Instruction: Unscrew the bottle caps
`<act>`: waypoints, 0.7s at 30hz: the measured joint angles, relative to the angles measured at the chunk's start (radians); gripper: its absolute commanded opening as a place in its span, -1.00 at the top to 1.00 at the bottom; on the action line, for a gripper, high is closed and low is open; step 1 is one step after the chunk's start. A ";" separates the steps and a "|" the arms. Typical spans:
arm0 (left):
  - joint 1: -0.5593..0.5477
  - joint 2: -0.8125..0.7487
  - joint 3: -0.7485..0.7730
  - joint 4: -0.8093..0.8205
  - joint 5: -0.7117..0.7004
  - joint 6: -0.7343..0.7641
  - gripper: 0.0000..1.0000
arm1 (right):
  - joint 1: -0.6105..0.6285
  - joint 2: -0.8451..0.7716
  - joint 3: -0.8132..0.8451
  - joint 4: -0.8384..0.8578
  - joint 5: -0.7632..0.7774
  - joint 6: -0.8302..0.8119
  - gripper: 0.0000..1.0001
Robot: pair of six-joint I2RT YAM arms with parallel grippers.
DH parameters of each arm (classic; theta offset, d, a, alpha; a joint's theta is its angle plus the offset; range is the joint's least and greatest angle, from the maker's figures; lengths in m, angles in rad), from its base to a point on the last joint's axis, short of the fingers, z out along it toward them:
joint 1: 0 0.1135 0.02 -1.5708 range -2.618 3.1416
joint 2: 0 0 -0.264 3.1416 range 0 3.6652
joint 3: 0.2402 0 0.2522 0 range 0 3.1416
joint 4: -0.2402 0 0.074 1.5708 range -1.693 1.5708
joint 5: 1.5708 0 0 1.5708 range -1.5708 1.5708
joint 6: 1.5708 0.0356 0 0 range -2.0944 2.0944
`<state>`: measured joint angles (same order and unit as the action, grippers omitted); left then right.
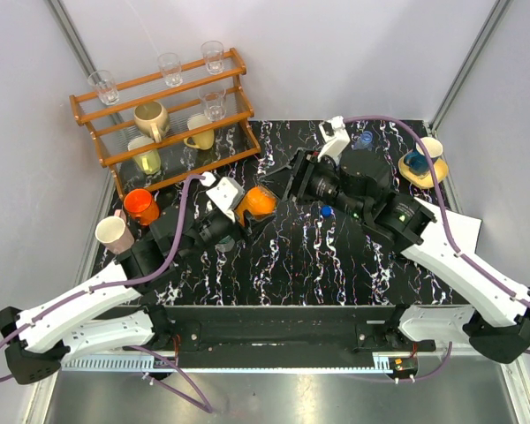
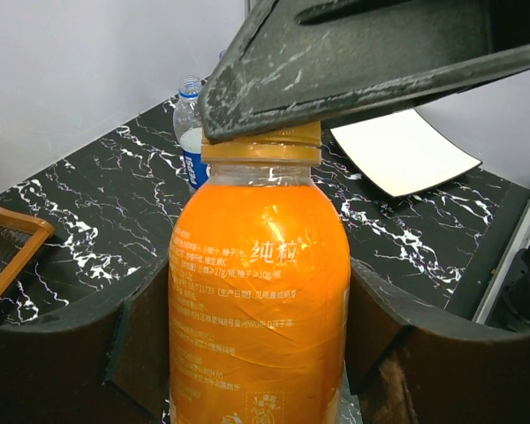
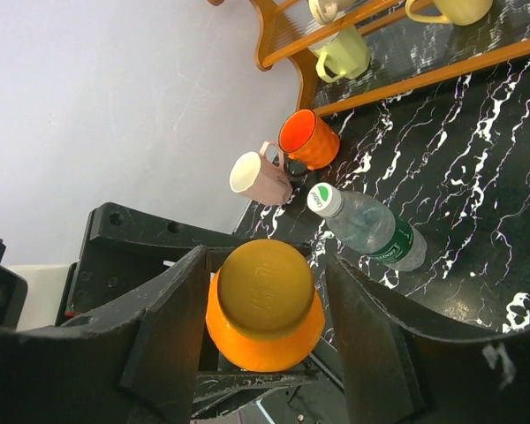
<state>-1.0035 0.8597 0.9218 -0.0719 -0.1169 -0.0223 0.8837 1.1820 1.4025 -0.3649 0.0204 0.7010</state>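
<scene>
Surroundings on the black marbled table (image 1: pixel 283 265): a wooden rack (image 1: pixel 172 115) holding glasses (image 1: pixel 169 66) and mugs (image 1: pixel 150 119) at the far left. An orange cup (image 1: pixel 141 206) and a pink mug (image 1: pixel 115 234) stand side by side just in front of it, and a white plate (image 1: pixel 459 228) lies at the right edge. The green-label bottle (image 3: pixel 375 231) stands upright near the cup and mug, capped. The blue-label bottle (image 2: pixel 191 141) stands upright and uncapped, beyond the grippers. Neither bottle is touched by an arm.

Orange bottle (image 2: pixel 261 291): at mid-table, between the two arms. The left gripper (image 1: pixel 247 208) has its jaws clamped on the bottle's body, with one finger (image 2: pixel 128 353) pressed against each side. The right gripper (image 3: pixel 265 296) has its jaws apart, slightly wider than the orange cap (image 3: pixel 265 284), with a finger on either side. A narrow gap shows between each pad and the cap.

Views compared: the left wrist view shows the label and one right-hand finger (image 2: pixel 353 62) crossing above the cap, hiding the cap's top. The right wrist view shows that top face-on, the gaps beside it, and the standing green-label bottle. The overhead view shows the grippers meeting nose to nose, with only part of the orange bottle visible between them.
</scene>
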 measured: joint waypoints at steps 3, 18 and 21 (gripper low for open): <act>-0.003 0.006 0.000 0.002 0.000 0.000 0.04 | 0.000 0.011 0.000 0.000 -0.006 0.005 0.16; 0.100 -0.014 -0.007 -0.011 0.352 -0.061 0.03 | -0.007 -0.076 -0.093 0.082 -0.183 -0.182 1.00; 0.150 0.009 0.018 0.013 0.573 -0.143 0.03 | -0.012 -0.130 -0.114 0.105 -0.292 -0.294 1.00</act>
<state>-0.8536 0.8688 0.9401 -0.0586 0.4561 -0.1654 0.8719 1.0515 1.2881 -0.2600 -0.2718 0.4072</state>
